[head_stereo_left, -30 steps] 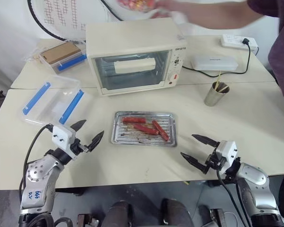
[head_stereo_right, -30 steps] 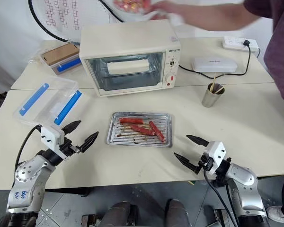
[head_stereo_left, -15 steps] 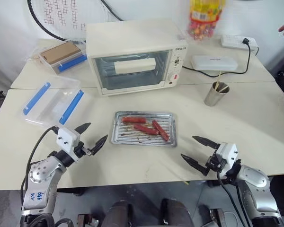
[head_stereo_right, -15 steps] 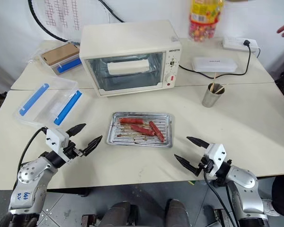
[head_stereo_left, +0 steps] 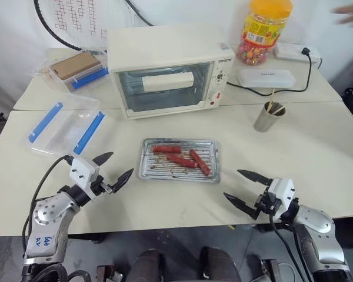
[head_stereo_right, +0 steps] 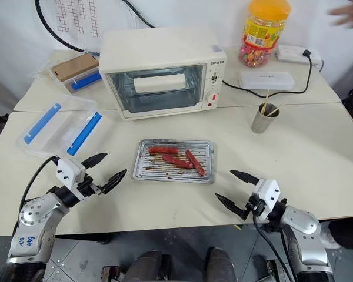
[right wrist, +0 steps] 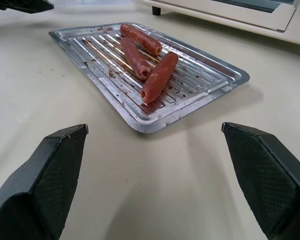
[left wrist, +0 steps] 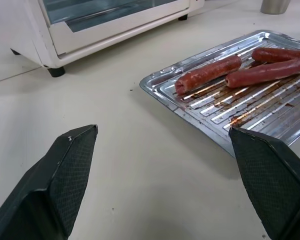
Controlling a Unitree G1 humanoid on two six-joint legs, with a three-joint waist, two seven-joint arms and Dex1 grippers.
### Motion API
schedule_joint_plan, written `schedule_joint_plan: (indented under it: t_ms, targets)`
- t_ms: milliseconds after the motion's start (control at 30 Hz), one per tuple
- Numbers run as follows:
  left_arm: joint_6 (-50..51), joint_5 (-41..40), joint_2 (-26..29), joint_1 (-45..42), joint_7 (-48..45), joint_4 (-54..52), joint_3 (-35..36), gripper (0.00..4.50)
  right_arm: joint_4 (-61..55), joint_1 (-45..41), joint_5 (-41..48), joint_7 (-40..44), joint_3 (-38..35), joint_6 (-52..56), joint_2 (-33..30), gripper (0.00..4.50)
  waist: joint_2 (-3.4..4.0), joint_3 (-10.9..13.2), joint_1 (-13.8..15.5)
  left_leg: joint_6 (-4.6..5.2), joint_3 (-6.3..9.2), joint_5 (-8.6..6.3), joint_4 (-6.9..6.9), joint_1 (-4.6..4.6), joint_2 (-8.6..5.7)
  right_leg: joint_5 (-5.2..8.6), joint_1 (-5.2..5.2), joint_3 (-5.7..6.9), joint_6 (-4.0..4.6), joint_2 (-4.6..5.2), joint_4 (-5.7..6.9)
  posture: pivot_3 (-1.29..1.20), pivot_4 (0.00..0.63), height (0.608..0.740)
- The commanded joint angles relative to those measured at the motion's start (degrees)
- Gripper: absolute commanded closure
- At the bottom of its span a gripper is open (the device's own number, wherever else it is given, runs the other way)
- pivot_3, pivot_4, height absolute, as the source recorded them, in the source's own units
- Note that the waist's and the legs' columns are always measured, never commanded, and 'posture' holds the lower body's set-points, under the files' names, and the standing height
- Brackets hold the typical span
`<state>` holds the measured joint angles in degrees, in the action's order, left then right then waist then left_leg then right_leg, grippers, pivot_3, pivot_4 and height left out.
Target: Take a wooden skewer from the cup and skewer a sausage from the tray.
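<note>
Steel first: the cup point(head_stereo_left: 268, 117) stands on the right of the worktop point(head_stereo_left: 317, 147), ahead of my right gripper point(head_stereo_left: 244, 187) and well apart from it, with a few wooden skewers point(head_stereo_left: 275, 107) leaning out of its mouth. Between my two arms lies the tray point(head_stereo_left: 149, 163), three sausages point(head_stereo_left: 182, 159) resting loose on its ridged, grease-stained bottom. I hold both grippers low at the near edge, jaws spread wide and empty, the left gripper point(head_stereo_left: 111, 169) beside the tray's left end; I judge this a ready stance before reaching for a skewer. Behind stand a toaster oven point(head_stereo_left: 167, 69), a candy jar point(head_stereo_left: 262, 33), a power strip point(head_stereo_left: 297, 52) and clip-lidded plastic boxes point(head_stereo_left: 65, 125) against a white wall.
</note>
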<state>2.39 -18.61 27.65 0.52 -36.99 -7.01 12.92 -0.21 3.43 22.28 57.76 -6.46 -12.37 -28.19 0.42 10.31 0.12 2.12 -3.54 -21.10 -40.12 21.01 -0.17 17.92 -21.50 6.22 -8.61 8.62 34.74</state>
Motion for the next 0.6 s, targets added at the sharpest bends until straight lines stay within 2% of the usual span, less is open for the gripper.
schedule_joint_plan:
  t_ms: [33,600]
  targets:
    - [-1.7,0.3,0.2,0.3,0.0,-0.3,0.4,0.03,-1.9,0.8,1.4,-0.1,-0.5,-0.3,0.1,0.00,0.00,0.0,0.0,0.00,0.00,0.00,0.00,0.00,0.00,0.00,0.00,0.00,0.00,0.00,0.00,0.00,0.150,0.740]
    - [-4.2,1.5,0.7,-0.8,-1.1,3.4,-0.1,0.03,-0.6,0.6,1.8,0.3,-0.5,-1.6,0.1,0.00,0.00,0.0,0.0,0.00,-0.01,0.00,0.00,0.00,0.00,0.00,0.00,0.01,0.00,0.00,0.00,0.00,0.150,0.740]
